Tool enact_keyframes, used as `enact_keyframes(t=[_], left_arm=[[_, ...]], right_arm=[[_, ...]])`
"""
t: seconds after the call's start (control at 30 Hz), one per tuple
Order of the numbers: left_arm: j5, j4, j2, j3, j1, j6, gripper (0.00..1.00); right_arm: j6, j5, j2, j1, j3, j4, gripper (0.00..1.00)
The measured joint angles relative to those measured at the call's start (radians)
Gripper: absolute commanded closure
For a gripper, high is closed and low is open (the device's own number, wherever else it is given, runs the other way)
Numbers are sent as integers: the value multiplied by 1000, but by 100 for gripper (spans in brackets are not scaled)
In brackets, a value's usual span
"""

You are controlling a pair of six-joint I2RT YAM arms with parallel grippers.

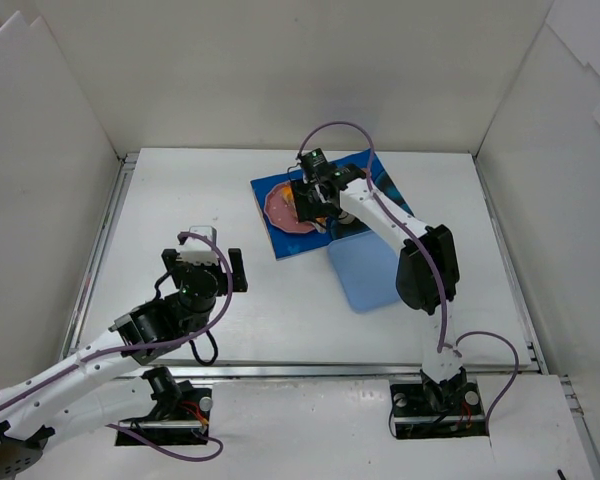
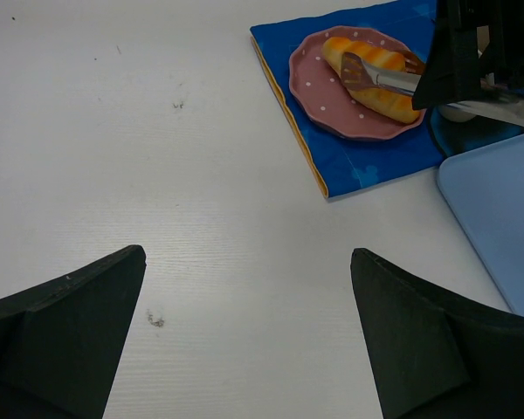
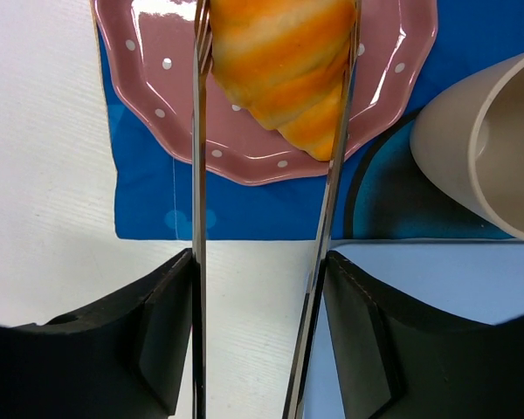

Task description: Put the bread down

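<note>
Bread [image 3: 279, 61] seems to rest on the pink plate [image 3: 148, 52], pinched between tongs [image 3: 198, 175] squeezed by the right end effector [image 3: 260, 271]. Ease the squeeze slowly, then lift straight up, clear of the cup [image 3: 480, 148]. The left end effector [image 2: 247, 257] hangs wide open, empty.

A blue cloth [image 2: 358, 161] lies toward the desk's far edge, right of its middle. On it sit a pink dotted plate [image 2: 327, 96] and, just beside it, a beige cup [image 3: 480, 148]. A pale blue tray [image 1: 365, 275] overlaps the cloth's near side.
</note>
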State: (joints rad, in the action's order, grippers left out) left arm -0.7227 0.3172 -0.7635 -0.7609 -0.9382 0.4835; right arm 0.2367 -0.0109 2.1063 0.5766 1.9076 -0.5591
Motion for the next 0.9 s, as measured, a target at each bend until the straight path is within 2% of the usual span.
enact_keyframes(t=[0.27,0.7,0.9], left_arm=[[0,0,0,0,0,0,0],[0,0,-3,0,0,0,0],[-1,0,-8,0,0,0,0]], right_arm=[[0,0,2,0,0,3,35],[-3,-4,-5,1,0,10,33],[-5,-29,-82,14,-24,10,33]])
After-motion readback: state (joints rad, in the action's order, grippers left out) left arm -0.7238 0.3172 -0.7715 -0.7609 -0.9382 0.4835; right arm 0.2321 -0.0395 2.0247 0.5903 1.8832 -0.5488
